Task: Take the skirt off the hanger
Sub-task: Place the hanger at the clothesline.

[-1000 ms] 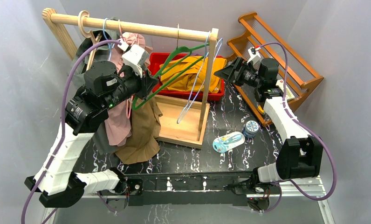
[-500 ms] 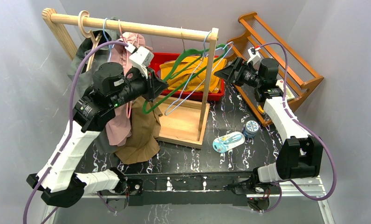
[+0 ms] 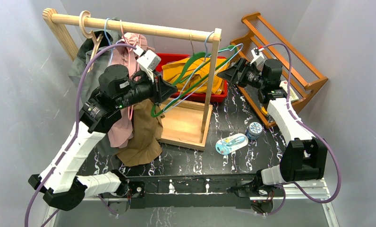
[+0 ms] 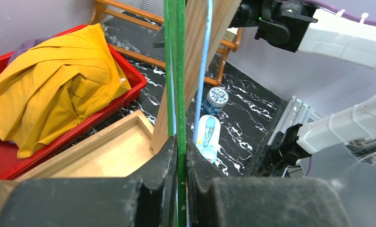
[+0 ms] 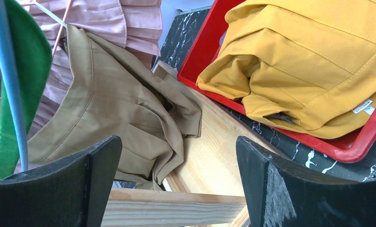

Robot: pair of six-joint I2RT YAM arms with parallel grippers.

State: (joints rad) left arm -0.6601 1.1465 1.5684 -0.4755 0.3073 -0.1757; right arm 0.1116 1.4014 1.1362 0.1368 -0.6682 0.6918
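My left gripper (image 3: 169, 90) is shut on a bare green hanger (image 3: 201, 56), whose hook is on the wooden rail (image 3: 129, 26) near the right post. In the left wrist view the jaws (image 4: 182, 142) pinch the green bar (image 4: 175, 71), with a blue wire hanger (image 4: 202, 71) beside it. A yellow skirt (image 3: 174, 71) lies crumpled in the red bin (image 3: 219, 98). A tan skirt (image 3: 143, 132) and a pink skirt (image 3: 117, 127) hang at the left. My right gripper (image 3: 222, 74) is open and empty by the right post, its jaws (image 5: 175, 142) wide over the rack's base.
The rack's right post (image 3: 207, 94) and wooden base tray (image 3: 183, 123) stand mid-table. A wooden slatted rack (image 3: 290, 61) leans at the back right. A blue packet (image 3: 231, 143) and a round tin (image 3: 254, 128) lie on the black marbled tabletop.
My left gripper has moved right along the rail with the green hanger, and the hangers now lie against the right post. The right arm has not moved.
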